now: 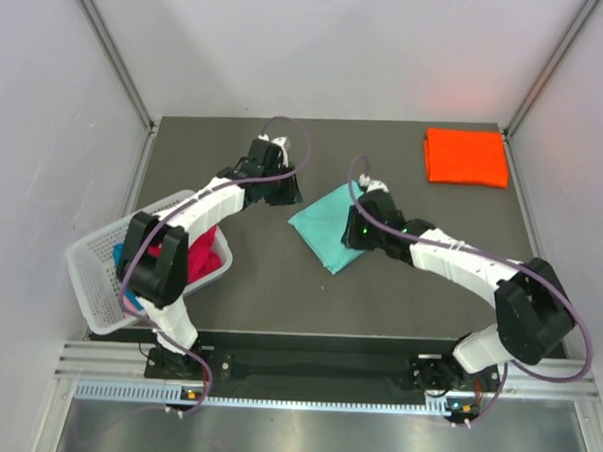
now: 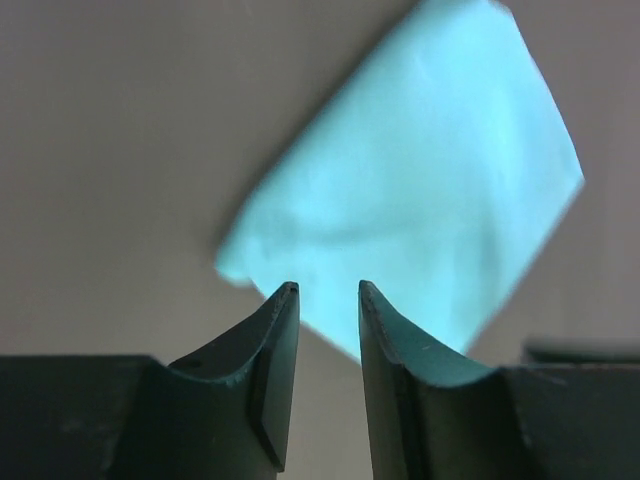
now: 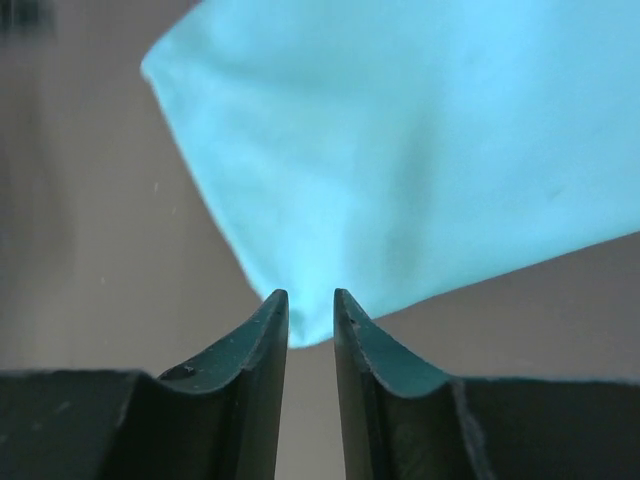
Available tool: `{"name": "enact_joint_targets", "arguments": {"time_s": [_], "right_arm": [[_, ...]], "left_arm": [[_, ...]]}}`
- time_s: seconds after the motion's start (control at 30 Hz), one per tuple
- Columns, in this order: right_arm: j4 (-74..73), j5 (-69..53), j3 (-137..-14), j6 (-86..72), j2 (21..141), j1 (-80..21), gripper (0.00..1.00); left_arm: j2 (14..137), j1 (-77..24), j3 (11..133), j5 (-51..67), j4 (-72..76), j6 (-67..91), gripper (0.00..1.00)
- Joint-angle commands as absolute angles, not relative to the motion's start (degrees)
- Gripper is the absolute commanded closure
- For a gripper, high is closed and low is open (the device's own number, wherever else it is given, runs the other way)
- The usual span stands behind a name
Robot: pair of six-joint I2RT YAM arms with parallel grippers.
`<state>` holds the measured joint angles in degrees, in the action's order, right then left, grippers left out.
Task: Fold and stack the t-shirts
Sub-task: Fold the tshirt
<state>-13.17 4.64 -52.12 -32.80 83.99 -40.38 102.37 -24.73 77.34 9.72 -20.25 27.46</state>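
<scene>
Fingers (image 2: 270, 345) of left gripper (image 2: 328, 287) and right gripper (image 3: 310, 293) are seen narrowly parted, empty, at the teal t-shirt's (image 1: 324, 227) edges.

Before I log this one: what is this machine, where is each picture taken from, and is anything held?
Two robot arms are bolted at the table's near edge. The overhead picture looks down on both. The other two come from a camera on each wrist, so the dark prongs are that arm's own fingers. A folded teal t-shirt lies mid-table, and a folded orange t-shirt lies at the far right. A white basket at the left holds crumpled cloth, including a magenta-red shirt. The left gripper and right gripper both stand open close to the teal t-shirt; nothing looks gripped.
</scene>
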Motion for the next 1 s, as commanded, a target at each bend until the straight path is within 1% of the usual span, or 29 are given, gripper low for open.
{"name": "enact_joint_targets", "arguments": {"time_s": [0.0, 0.03, 0.1, 0.13, 0.17, 0.2, 0.27, 0.3, 0.37, 0.43, 0.5, 0.63, 0.67, 0.73, 0.77, 0.8, 0.87, 0.9, 0.93, 0.97], "right_arm": [[-16.69, 0.36, -57.3, -28.14, 83.84, -32.2, 0.73], [-17.13, 0.18, -58.09, -26.99, 84.46, -30.69, 0.7], [-18.01, -3.6, -60.55, -23.3, 86.47, -26.39, 0.66], [-18.54, -4.73, -61.34, -21.99, 87.35, -24.98, 0.6], [-19.5, -7.44, -63.7, -19.28, 89.8, -23.57, 0.57], [-20.64, -8.51, -65.03, -18.03, 91.04, -20.94, 0.54], [-22.85, -11.23, -67.84, -15.05, 92.98, -18.64, 0.51], [-23.37, -11.95, -68.46, -14.25, 94.38, -16.54, 0.5], [-23.47, -14.75, -69.86, -12.14, 95.44, -14.69, 0.46], [-24.25, -16.34, -71.36, -10.82, 98.16, -12.31, 0.43], [-25.05, -19.24, -73.29, -8.97, 101.24, -10.47, 0.43], [-25.31, -22.32, -75.14, -7.47, 105.2, -8.53, 0.44], [-25.31, -23.19, -75.32, -7.21, 106.16, -8.35, 0.44], [-24.96, -23.81, -74.71, -7.29, 106.78, -8.09, 0.5], [-24.79, -23.91, -74.19, -7.47, 106.96, -7.91, 0.53], [-24.26, -23.99, -73.48, -7.64, 106.79, -7.91, 0.58], [-22.77, -24.25, -69.81, -9.22, 105.65, -7.91, 0.63], [-21.98, -24.52, -68.22, -10.01, 105.04, -8.0, 0.65], [-19.97, -24.78, -66.55, -10.98, 104.25, -8.0, 0.7], [-18.91, -25.22, -62.7, -12.99, 102.06, -8.17, 0.72]], "left_arm": [[95.9, -26.19, 67.08, 18.51, -13.65, 33.12, 0.64], [95.63, -26.37, 65.23, 20.28, -9.79, 36.09, 0.64], [95.89, -27.24, 61.71, 21.35, -8.27, 38.75, 0.64], [96.06, -27.77, 61.0, 20.92, -8.09, 40.15, 0.64], [96.06, -28.21, 59.6, 20.31, -7.91, 40.6, 0.63], [95.89, -29.0, 58.81, 19.08, -7.39, 41.04, 0.6], [95.71, -29.35, 55.22, 19.59, -2.33, 43.5, 0.57], [95.71, -29.36, 53.8, 20.47, -0.55, 44.72, 0.53], [96.24, -29.44, 51.34, 22.93, 6.29, 47.54, 0.52], [98.25, -29.79, 51.5, 23.2, 6.86, 47.64, 0.5], [100.71, -30.32, 52.82, 22.59, 5.72, 46.94, 0.47], [103.44, -30.41, 54.32, 18.47, 3.25, 45.09, 0.47], [104.14, -30.32, 54.49, 17.5, 3.34, 44.91, 0.48], [104.85, -30.24, 55.02, 16.88, 2.47, 43.95, 0.53], [105.64, -29.8, 56.15, 16.53, 1.85, 43.42, 0.63], [105.91, -29.62, 56.77, 16.09, 0.98, 42.72, 0.69], [106.17, -28.57, 58.87, 14.95, -3.59, 40.26, 0.8], [106.0, -27.26, 59.41, 12.94, -5.08, 39.38, 0.88], [105.82, -26.46, 59.94, 11.96, -6.32, 37.72, 0.9], [105.39, -24.8, 60.9, 11.17, -8.42, 36.92, 0.92]]}}
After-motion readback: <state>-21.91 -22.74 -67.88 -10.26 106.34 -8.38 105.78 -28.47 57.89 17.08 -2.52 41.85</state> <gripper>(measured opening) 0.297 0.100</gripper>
